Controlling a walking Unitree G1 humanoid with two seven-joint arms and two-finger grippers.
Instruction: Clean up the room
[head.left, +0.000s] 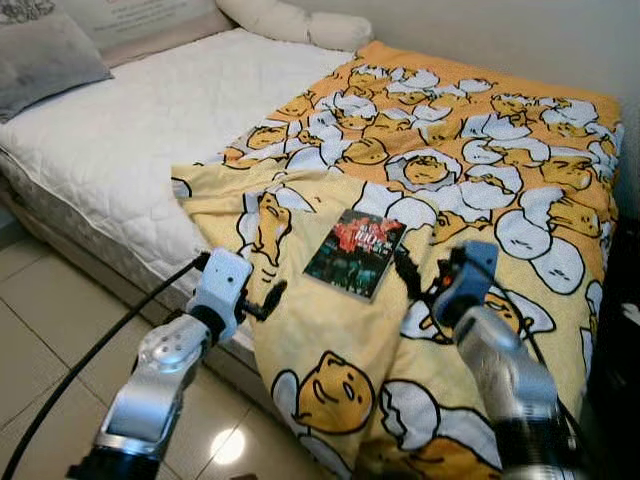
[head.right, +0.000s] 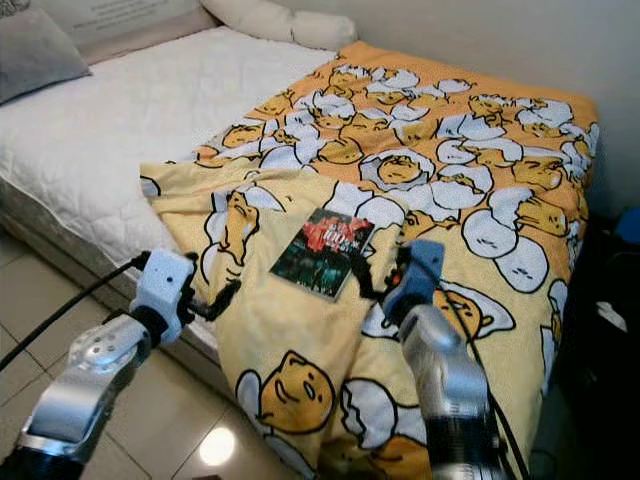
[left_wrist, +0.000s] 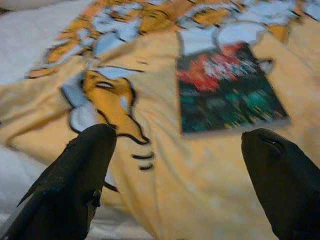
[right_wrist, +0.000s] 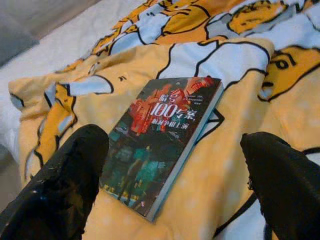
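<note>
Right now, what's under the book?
The book lies flat on the yellow cartoon blanket, which covers the white mattress there. Anything beneath the book's cover is hidden.

My two arms are brushed silver metal with rounded joint housings. The left gripper sits on a white block-shaped wrist module, with a thick black cable trailing from it. The right gripper has a blue wrist housing and thin black wires along the forearm. Fingers are matte black, blunt and rounded.
</note>
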